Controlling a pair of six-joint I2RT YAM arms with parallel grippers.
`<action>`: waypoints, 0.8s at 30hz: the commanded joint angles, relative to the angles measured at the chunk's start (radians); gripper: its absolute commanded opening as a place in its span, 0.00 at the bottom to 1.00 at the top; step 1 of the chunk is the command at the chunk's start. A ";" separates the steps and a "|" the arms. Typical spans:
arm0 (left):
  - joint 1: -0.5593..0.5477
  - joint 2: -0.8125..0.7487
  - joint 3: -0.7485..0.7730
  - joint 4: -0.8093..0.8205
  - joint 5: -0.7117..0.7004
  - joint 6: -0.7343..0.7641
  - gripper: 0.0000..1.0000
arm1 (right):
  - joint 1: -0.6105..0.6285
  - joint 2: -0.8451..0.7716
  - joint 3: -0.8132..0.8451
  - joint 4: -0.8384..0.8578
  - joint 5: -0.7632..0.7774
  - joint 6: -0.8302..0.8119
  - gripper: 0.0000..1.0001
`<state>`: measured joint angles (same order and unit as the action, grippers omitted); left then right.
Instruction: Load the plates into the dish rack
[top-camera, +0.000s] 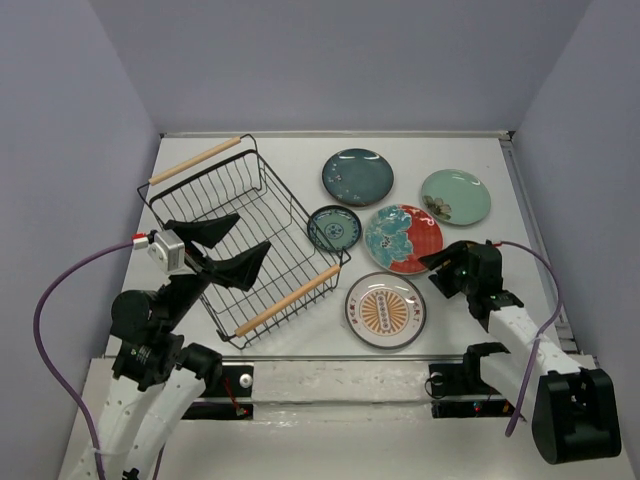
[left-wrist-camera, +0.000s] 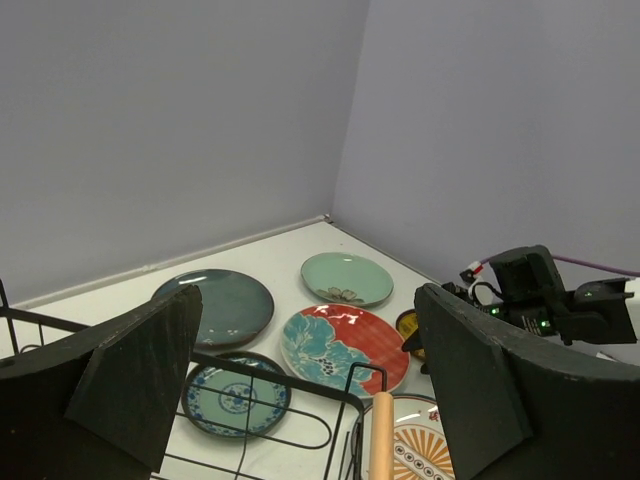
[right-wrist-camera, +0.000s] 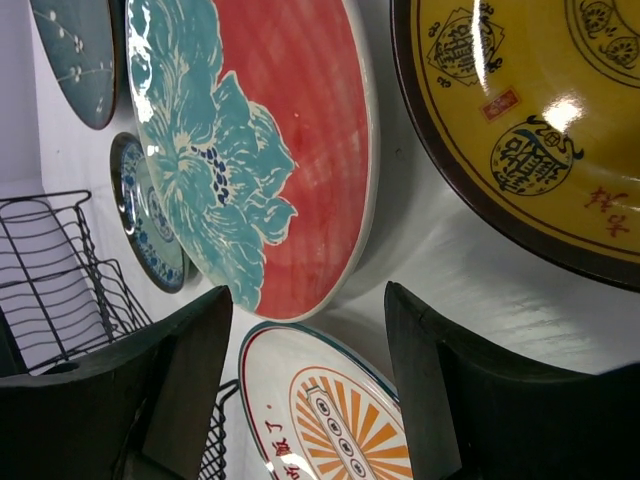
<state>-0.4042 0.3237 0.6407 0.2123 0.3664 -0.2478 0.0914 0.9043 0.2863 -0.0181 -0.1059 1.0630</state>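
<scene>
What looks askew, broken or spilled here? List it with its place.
Only the dish rack stands out: on the left, it sits turned diagonally to the edges of the table. The plates lie flat to its right, outside it, with no crack or spill visible.

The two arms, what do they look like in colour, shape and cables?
The left arm and the right arm both have white links and black joints. Each carries a purple cable running from its wrist. The jaws are matte black wedges. The left wrist bears a small silver block.
</scene>
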 joint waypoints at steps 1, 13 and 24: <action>-0.005 -0.011 0.020 0.041 0.016 0.015 0.99 | -0.005 -0.004 -0.019 0.116 -0.092 -0.064 0.68; -0.007 -0.008 0.019 0.044 0.019 0.013 0.99 | -0.005 -0.068 -0.062 -0.051 -0.143 -0.183 0.80; -0.008 -0.009 0.017 0.044 0.014 0.013 0.99 | -0.005 0.249 -0.118 0.488 -0.081 0.015 0.66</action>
<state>-0.4065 0.3233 0.6407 0.2127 0.3664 -0.2447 0.0910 1.0641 0.1986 0.2276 -0.2436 1.0023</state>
